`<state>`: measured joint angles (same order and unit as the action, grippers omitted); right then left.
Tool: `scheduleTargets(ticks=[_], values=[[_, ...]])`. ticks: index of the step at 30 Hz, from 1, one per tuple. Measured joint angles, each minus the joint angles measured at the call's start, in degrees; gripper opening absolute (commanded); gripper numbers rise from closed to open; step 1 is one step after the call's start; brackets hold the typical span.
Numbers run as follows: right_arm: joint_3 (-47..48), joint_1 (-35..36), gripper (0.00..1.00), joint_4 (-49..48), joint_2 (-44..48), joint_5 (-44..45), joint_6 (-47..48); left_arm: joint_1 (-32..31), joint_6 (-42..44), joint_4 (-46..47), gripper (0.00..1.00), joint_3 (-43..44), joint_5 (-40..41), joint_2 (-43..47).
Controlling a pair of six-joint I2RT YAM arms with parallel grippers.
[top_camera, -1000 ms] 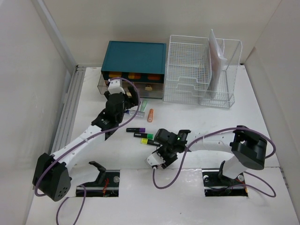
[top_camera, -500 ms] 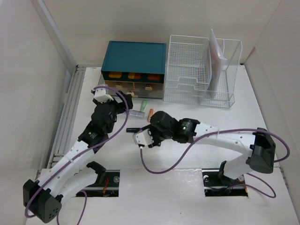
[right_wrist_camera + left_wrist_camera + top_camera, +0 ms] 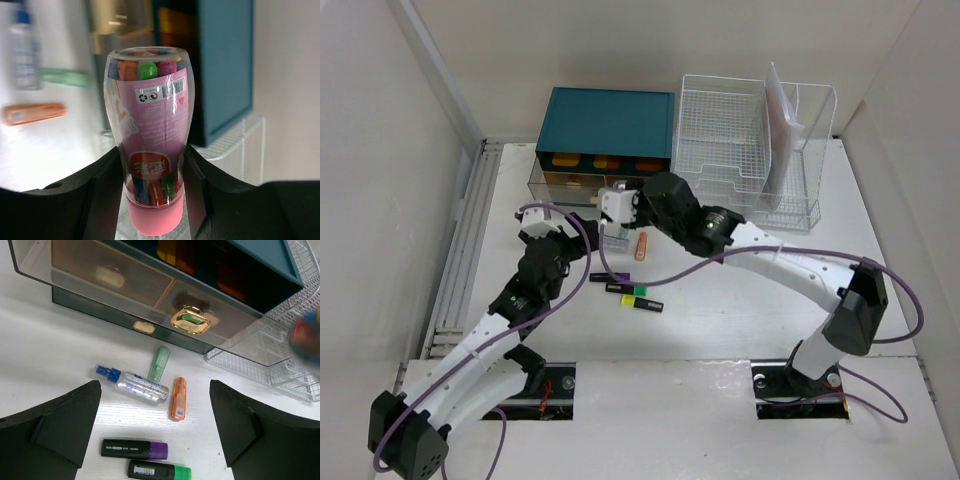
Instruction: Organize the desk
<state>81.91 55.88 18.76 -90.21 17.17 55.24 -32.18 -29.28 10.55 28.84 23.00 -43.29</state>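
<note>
Looking from above, found the right hand (image 3: 623,206) stretched out over the far part of the worktop (image 3: 760,290), just in front of the teal drawer cabinet (image 3: 610,122) and left of the white wire basket (image 3: 740,150). Saw it clenched on a clear bottle (image 3: 150,125) with a pink base and pink label, packed with coloured pens, both fingers (image 3: 107,190) pressed against its lower sides. Saw the bottle held clear of the worktop. Found the left hand (image 3: 156,426) released, spread wide and holding nothing, hovering above the worktop before the cabinet's clear drawer (image 3: 150,287), which jutted out. Counted loose things lying on the worktop in front of the cabinet: a clear tube (image 3: 134,385) with a blue cap, a pale green stick (image 3: 159,364) just beside it, an orange stick (image 3: 178,398) near its other end, then a purple-capped marker (image 3: 134,449) and a green-capped marker (image 3: 159,471) side by side. Spotted a yellow-tipped marker (image 3: 642,303) next to those from above.
</note>
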Motion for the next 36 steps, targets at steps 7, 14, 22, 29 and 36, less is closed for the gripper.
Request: scheduleTargets(ticks=[7, 14, 22, 29, 36], values=[[10.58, -4.81, 0.04, -3.34, -9.2, 3.93, 0.33, 0.0, -0.42, 2.32, 0.87, -2.01, 0.17, -0.66], [18.53, -8.2, 0.09, -3.56, -18.08, 4.09, 0.7, 0.0, -0.57, 5.29, 0.87, -2.25, 0.04, -7.15], [23.78, -10.03, 0.58, -2.69, -21.57, 3.41, 0.66, 0.04, -0.07, 8.31, 0.87, -2.23, -0.09, -9.49], [26.99, -10.03, 0.66, -2.1, -21.57, 1.73, -0.46, 1.25, 0.83, 9.38, 0.87, -0.85, -0.79, -14.14], [28.2, -10.03, 0.67, -1.01, -21.57, -0.5, -2.58, 1.81, 1.77, 10.05, 0.86, 2.45, -1.03, -16.22]])
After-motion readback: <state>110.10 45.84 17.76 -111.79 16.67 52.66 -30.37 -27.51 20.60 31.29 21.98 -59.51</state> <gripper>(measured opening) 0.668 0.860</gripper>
